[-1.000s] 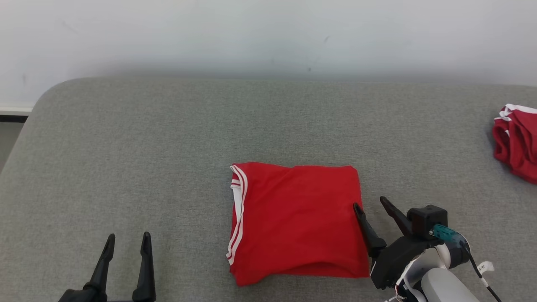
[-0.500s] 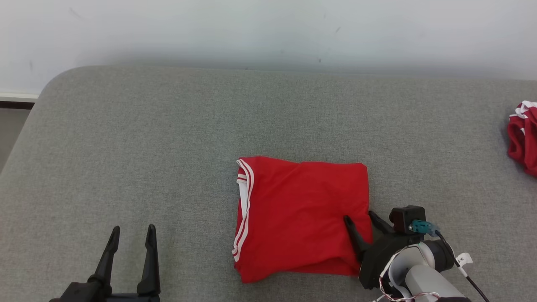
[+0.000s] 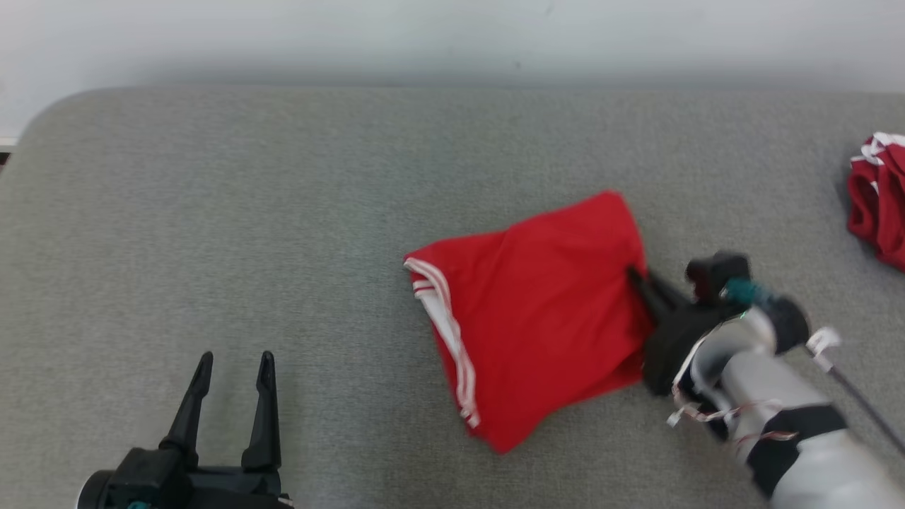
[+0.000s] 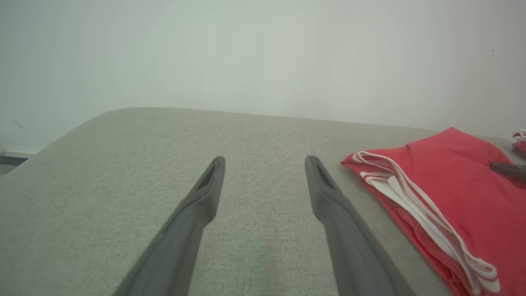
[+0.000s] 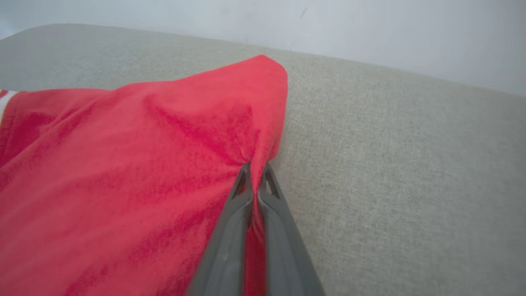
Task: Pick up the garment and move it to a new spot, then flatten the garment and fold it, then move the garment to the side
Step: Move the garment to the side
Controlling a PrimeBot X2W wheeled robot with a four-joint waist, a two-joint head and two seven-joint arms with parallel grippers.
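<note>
Red garment [image 3: 537, 318] mid cushion [image 3: 212, 212], right edge pinched in right gripper [image 5: 254, 169]; left gripper [image 3: 235, 358] spread open near front edge.

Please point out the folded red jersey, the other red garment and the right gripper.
folded red jersey [image 3: 544, 318], head view, middle of its top layer.
other red garment [image 3: 880, 212], head view, bunched cloth.
right gripper [image 5: 255, 168], right wrist view, between its jaw tips.
</note>
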